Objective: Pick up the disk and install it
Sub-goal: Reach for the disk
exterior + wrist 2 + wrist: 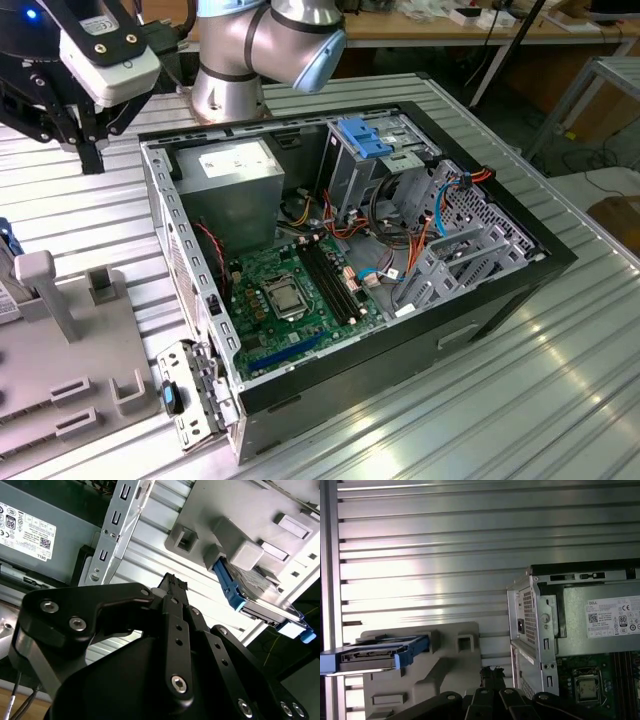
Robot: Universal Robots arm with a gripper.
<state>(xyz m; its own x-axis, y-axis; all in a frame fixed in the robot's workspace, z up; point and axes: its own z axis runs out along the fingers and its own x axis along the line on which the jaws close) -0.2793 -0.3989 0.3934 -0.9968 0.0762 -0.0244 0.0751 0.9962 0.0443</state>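
Since the disk [370,656] is a stiff metal slab in a blue plastic frame, I'd rate it dense for its size, slick on the bare faces and shock-sensitive. Take it across the two flat faces mid-length, not by the flexy frame. It stands on edge in a slot at the grey holder's [60,340] outer edge, one end overhanging. Gripper [492,672] hangs over the table [560,400] between holder and computer case [480,300], well apart from the disk, jaws pressed together on nothing. Hard to read: disk's lower edge is buried in the holder, label not made out, drive cage [372,140] bay unclear.
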